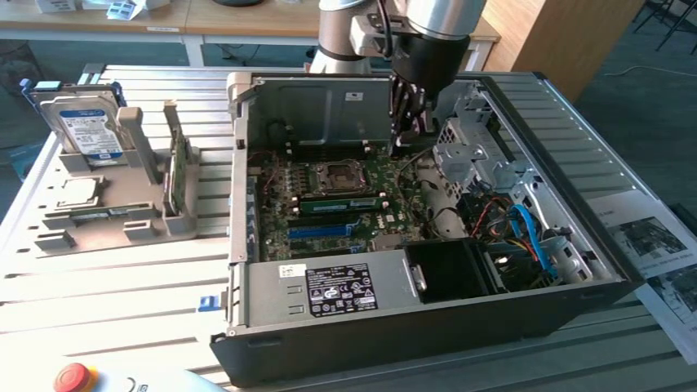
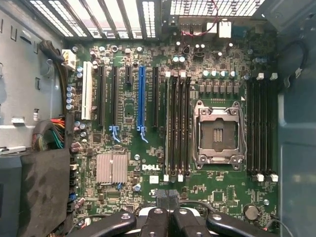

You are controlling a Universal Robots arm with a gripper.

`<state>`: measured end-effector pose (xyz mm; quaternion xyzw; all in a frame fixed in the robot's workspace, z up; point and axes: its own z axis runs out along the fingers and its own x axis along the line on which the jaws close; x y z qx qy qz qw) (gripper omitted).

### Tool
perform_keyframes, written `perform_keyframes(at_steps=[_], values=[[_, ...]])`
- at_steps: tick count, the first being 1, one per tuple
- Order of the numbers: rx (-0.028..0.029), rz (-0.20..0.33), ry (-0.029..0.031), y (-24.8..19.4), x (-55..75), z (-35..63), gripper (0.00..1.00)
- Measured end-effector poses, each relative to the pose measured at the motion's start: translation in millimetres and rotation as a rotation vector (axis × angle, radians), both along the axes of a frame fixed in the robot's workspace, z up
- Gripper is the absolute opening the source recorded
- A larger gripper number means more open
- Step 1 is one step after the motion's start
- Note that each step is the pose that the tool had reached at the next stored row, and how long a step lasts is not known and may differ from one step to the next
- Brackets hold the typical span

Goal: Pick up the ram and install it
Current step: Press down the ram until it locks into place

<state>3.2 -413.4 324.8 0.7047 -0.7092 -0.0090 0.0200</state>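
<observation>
Gripper (image 1: 410, 135) (image 2: 168, 215) hangs inside open black computer case (image 1: 436, 327), jaws pressed together. Long thin green ram stick (image 1: 338, 202) stands seated in green motherboard (image 2: 128, 190), beside square metal processor socket (image 1: 332, 175).

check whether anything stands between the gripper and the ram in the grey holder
Yes: the gripper hangs inside the open case, the ram stands in the holder outside it, on the exterior view's left, and the case wall rises between them.
</observation>
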Motion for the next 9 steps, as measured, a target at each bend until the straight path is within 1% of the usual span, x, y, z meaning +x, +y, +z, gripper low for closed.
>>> perform_keyframes(at_steps=[9], values=[[-0.0001, 0.000, 0.0000, 0.0, 0.0, -13.3, 0.11]])
